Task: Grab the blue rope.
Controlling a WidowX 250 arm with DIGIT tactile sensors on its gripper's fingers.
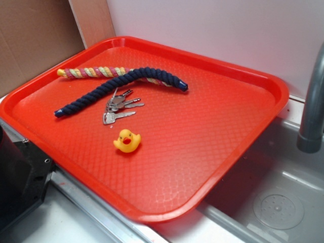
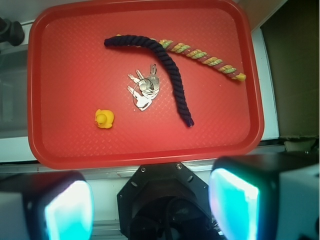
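The blue rope point(image 1: 119, 87) point(image 2: 167, 62), thick, dark navy and twisted, lies curved across the back left of the red tray point(image 1: 243, 76) point(image 2: 60, 145), with one blue-capped end at the left and the other at the right. It crosses over a thinner yellow-pink-green rope point(image 1: 88, 72) point(image 2: 210, 61). My gripper point(image 2: 150, 210) is high above the tray's near edge, well away from the rope, open, with nothing between its two cyan-lit pads point(image 2: 235, 205). The exterior view does not show the gripper.
A bunch of keys point(image 1: 119, 107) point(image 2: 143, 91) lies right beside the blue rope's middle. A yellow rubber duck point(image 1: 127, 140) point(image 2: 104, 119) sits nearer the front. The tray rests over a metal sink point(image 1: 283, 202) with a grey faucet point(image 1: 314, 111). Brown cardboard point(image 1: 35, 40) stands behind.
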